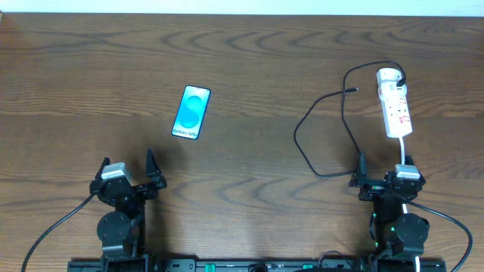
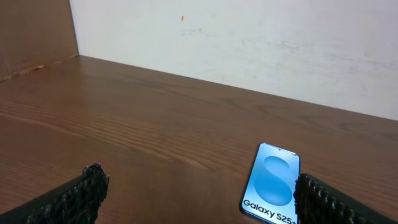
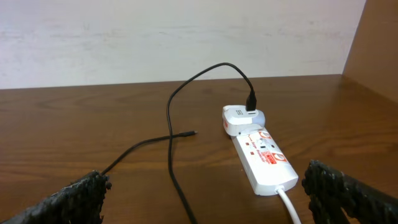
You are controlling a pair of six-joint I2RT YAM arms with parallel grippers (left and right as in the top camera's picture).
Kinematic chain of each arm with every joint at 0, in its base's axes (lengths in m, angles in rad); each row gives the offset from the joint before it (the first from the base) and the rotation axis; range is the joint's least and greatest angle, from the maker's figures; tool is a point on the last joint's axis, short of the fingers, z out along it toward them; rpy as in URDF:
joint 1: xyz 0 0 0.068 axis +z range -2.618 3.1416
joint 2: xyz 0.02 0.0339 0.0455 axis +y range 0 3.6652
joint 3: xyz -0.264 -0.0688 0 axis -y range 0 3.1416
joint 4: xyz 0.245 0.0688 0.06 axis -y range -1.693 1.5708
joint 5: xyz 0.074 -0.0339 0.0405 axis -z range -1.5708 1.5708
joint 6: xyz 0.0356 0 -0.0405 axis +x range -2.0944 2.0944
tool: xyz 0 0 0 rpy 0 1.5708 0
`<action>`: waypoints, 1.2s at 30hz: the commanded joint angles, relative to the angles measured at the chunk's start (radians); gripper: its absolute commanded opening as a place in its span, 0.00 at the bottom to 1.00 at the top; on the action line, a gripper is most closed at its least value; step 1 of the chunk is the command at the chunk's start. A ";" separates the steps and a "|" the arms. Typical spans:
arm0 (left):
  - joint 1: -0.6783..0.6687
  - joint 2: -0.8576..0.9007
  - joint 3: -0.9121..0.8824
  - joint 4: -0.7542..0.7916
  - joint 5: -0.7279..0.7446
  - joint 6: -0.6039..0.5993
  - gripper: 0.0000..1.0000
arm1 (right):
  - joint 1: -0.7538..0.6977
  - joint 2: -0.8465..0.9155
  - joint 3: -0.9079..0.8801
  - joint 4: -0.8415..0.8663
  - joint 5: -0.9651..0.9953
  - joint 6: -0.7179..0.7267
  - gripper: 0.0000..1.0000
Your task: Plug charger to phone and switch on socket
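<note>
Both arms sit at the near edge, left gripper [image 1: 127, 163] and right gripper [image 1: 384, 165] each spread wide, holding nothing. The charger [image 1: 296, 136] loops just ahead of the right one, its loose tip farther off beside the socket [image 1: 395, 109]. The phone [image 1: 191, 112] lies ahead of the left gripper, lengthwise away, well apart from that tip

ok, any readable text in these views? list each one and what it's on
"Galaxy S25": bottom of the phone screen, clear in the left wrist view.
Red print on the socket: too small to read in any view.
Nothing else legible.
</note>
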 commanded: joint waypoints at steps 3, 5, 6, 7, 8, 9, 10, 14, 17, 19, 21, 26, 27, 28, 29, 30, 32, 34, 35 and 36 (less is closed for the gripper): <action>0.005 -0.005 -0.020 -0.038 -0.010 -0.008 0.98 | -0.008 -0.005 -0.002 -0.003 0.005 0.011 0.99; 0.005 -0.005 -0.020 -0.038 -0.010 -0.008 0.98 | -0.008 -0.005 -0.001 -0.003 0.005 0.011 0.99; 0.005 -0.005 -0.020 -0.039 -0.010 -0.008 0.98 | -0.008 -0.005 -0.002 -0.003 0.005 0.011 0.99; 0.005 -0.005 -0.020 -0.039 -0.010 -0.008 0.98 | -0.008 -0.005 -0.002 -0.003 0.005 0.011 0.99; 0.005 -0.005 -0.019 -0.038 -0.010 -0.008 0.98 | -0.008 -0.005 -0.002 -0.003 0.005 0.011 0.99; 0.005 -0.005 -0.020 -0.039 -0.010 -0.008 0.98 | -0.008 -0.005 -0.002 -0.003 0.005 0.011 0.99; 0.005 -0.005 -0.020 -0.038 -0.010 -0.008 0.98 | -0.008 -0.005 -0.002 -0.003 0.005 0.011 1.00; 0.005 -0.005 -0.020 -0.039 -0.010 -0.008 0.98 | -0.008 -0.005 -0.002 -0.003 0.005 0.011 0.99; 0.005 -0.005 -0.020 -0.039 -0.010 -0.008 0.98 | -0.008 -0.005 -0.002 -0.003 0.004 0.011 0.99; 0.005 -0.005 -0.020 -0.038 -0.010 -0.008 0.98 | -0.008 -0.005 -0.002 -0.003 0.005 0.011 0.99; 0.005 -0.005 -0.020 -0.039 -0.010 -0.008 0.98 | -0.008 -0.005 -0.002 -0.003 0.004 0.011 0.99; 0.005 -0.005 -0.020 -0.038 -0.010 -0.008 0.98 | -0.008 -0.005 -0.001 -0.003 0.004 0.011 0.99; 0.005 -0.005 -0.019 -0.039 -0.010 -0.008 0.98 | -0.008 -0.005 -0.002 -0.003 0.005 0.011 0.99; 0.005 -0.005 -0.019 -0.038 -0.010 -0.008 0.98 | -0.008 -0.005 -0.001 -0.003 0.005 0.011 0.99; 0.005 -0.005 -0.020 -0.038 -0.010 -0.008 0.98 | -0.008 -0.005 -0.001 -0.003 0.005 0.011 0.99; 0.005 -0.005 -0.020 -0.039 -0.009 -0.008 0.98 | -0.008 -0.005 -0.002 -0.003 0.005 0.011 0.99; 0.005 -0.005 -0.020 -0.038 -0.010 -0.008 0.98 | -0.008 -0.005 -0.002 -0.003 0.005 0.011 0.99; 0.005 -0.005 -0.020 -0.037 -0.010 -0.008 0.98 | -0.008 -0.005 -0.002 -0.003 0.004 0.011 0.99; 0.005 -0.005 -0.020 -0.033 -0.010 -0.008 0.98 | -0.008 -0.005 -0.002 -0.003 0.005 0.011 0.99; 0.005 -0.005 -0.020 -0.022 -0.010 -0.008 0.98 | -0.008 -0.005 -0.002 -0.003 0.005 0.011 0.99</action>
